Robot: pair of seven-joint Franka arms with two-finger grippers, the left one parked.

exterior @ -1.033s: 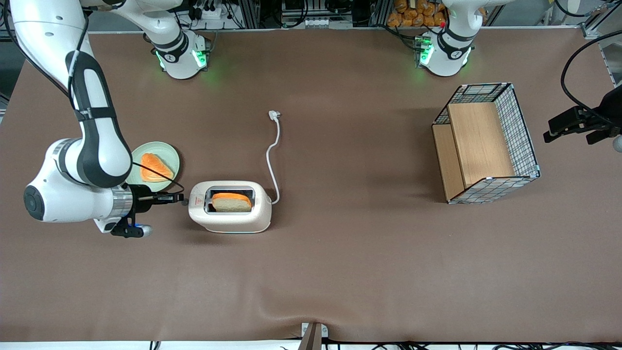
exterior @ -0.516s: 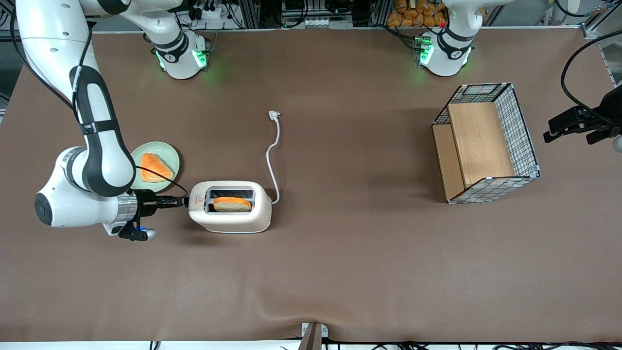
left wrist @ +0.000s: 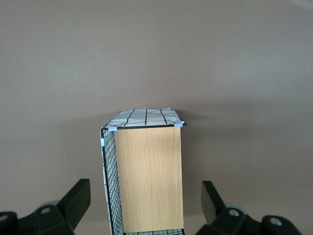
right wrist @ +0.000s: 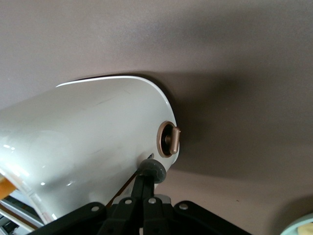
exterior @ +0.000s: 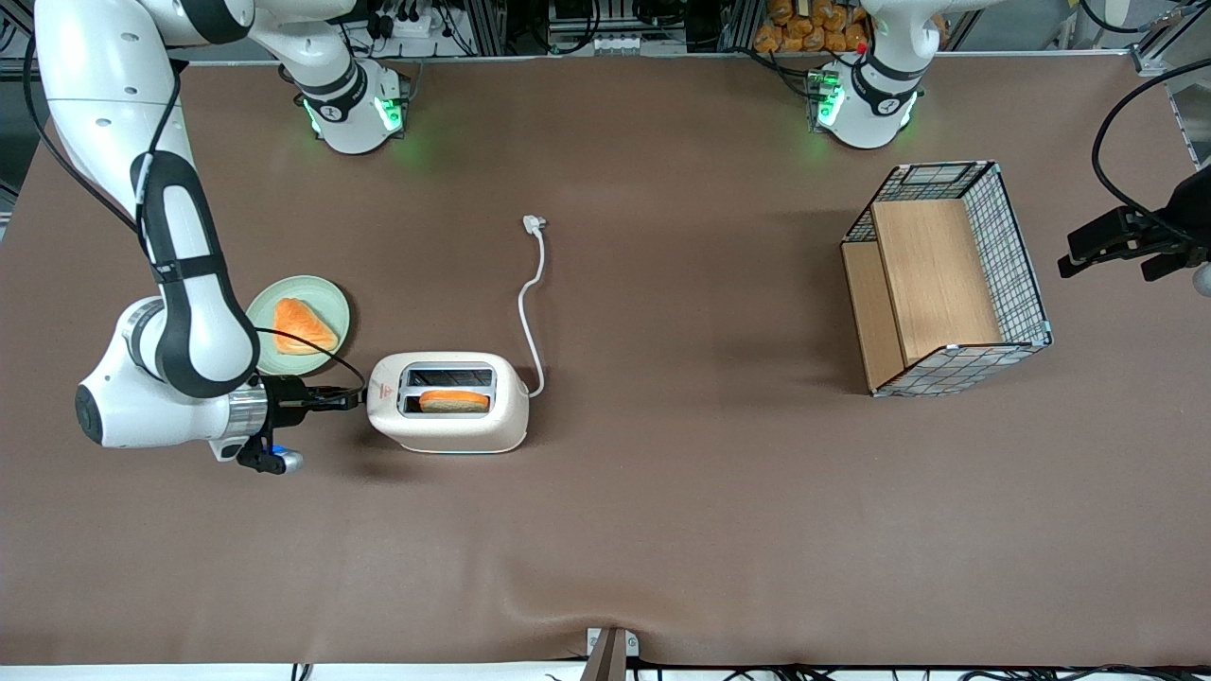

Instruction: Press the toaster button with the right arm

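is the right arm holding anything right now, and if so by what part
Nothing is held. The end effector has its fingers closed together, tips pressing down on the toaster button at the toaster's end.

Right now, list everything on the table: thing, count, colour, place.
toaster: one, cream-white, between the plate and the basket.
toaster button: one, grey, on the toaster's end wall, under the pincer's fingertips.
bread slice: one, orange crust, low in the toaster's slot.
cord and plug: one, white, running from the toaster away from the front camera.
plate: one, pale green, beside the toaster, holding an orange slice.
basket: one, wire and wood, toward the parked arm's end.
right arm's pincer: one, black, shut, at the toaster's end.
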